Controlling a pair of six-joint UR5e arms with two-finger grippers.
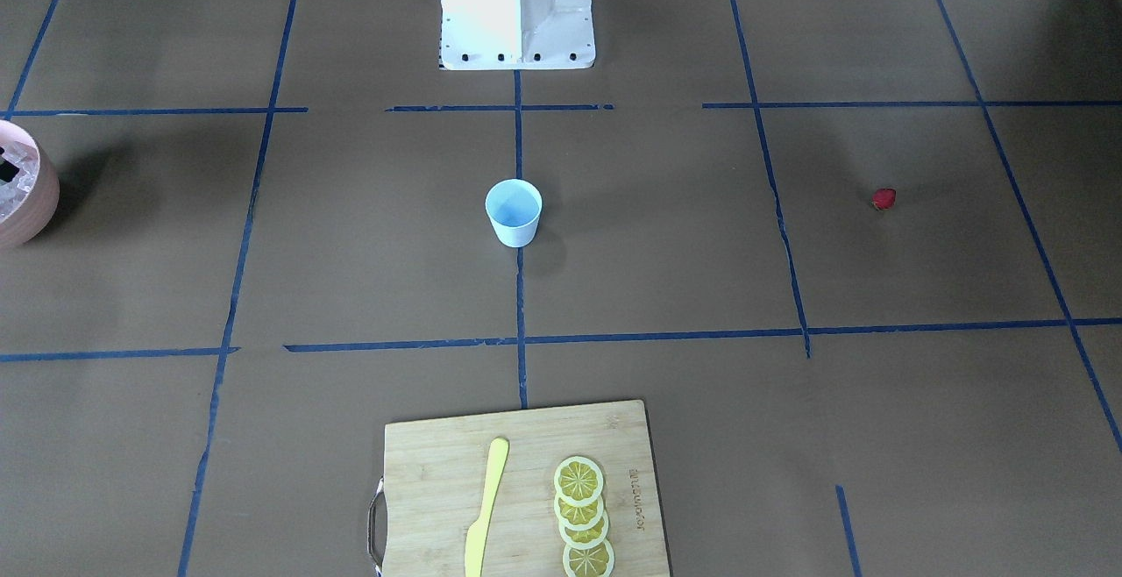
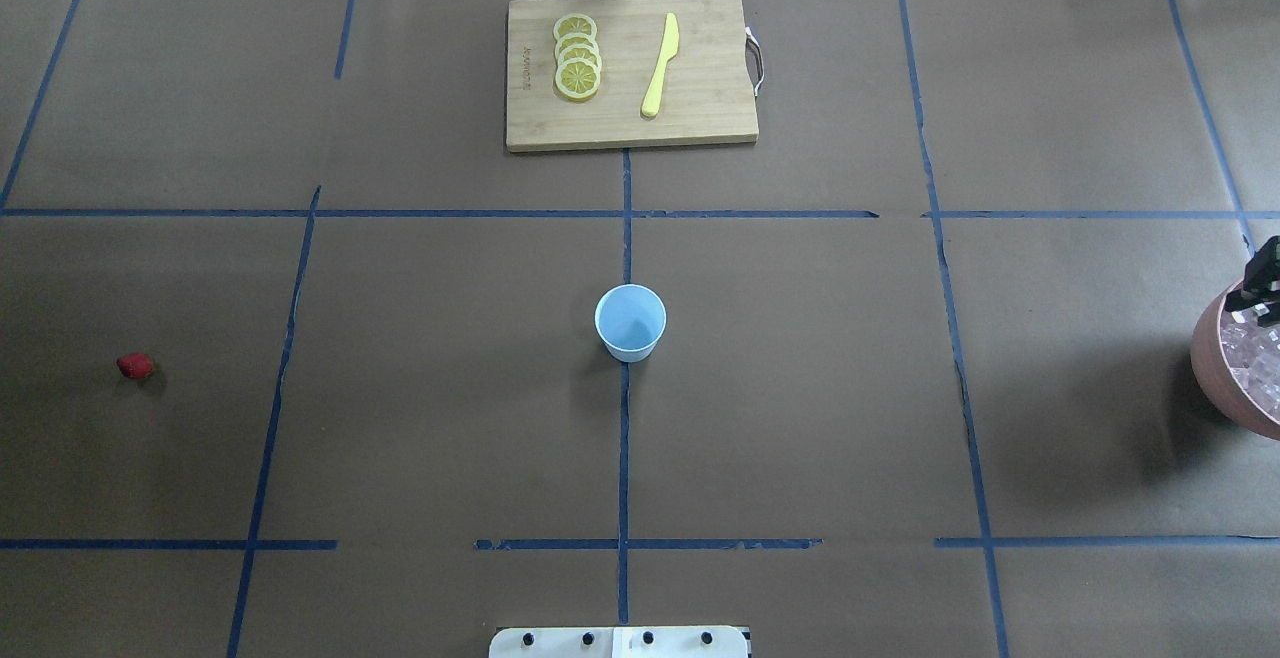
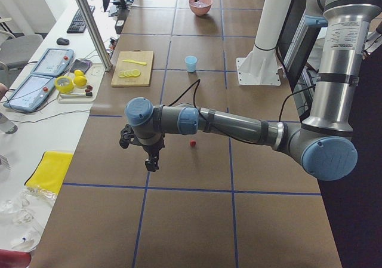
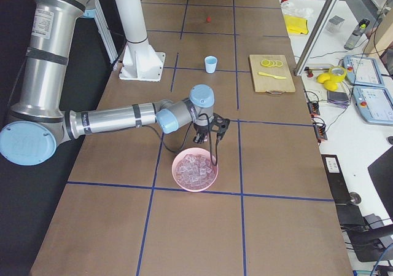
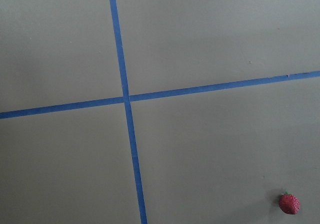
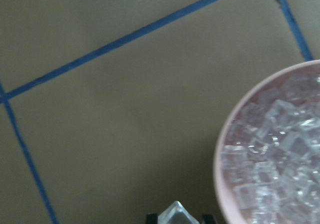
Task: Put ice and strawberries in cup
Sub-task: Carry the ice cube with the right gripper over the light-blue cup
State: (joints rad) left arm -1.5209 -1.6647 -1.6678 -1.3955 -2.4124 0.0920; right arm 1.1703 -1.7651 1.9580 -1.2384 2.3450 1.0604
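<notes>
Pinching one ice cube (image 6: 176,214) between its fingertips, the right end effector (image 6: 176,218) hangs at the rim of the pink bowl (image 6: 222,159), which holds a heap of ice (image 6: 275,154) and sits near the desk's (image 2: 450,418) right end. The cup (image 2: 630,321) stands upright at the desk's middle, on a line of blue tape (image 2: 623,458), well apart from the bowl, and looks empty. The strawberry (image 2: 135,366) lies alone on the brown surface far to the left. Above the desk near it hangs the left end effector (image 3: 152,159), pointing down; I cannot tell whether it is released or clenched. At the far edge, a cutting board (image 2: 700,118) carries overlapping lemon slices (image 2: 577,56) and a yellow knife (image 2: 661,65).
</notes>
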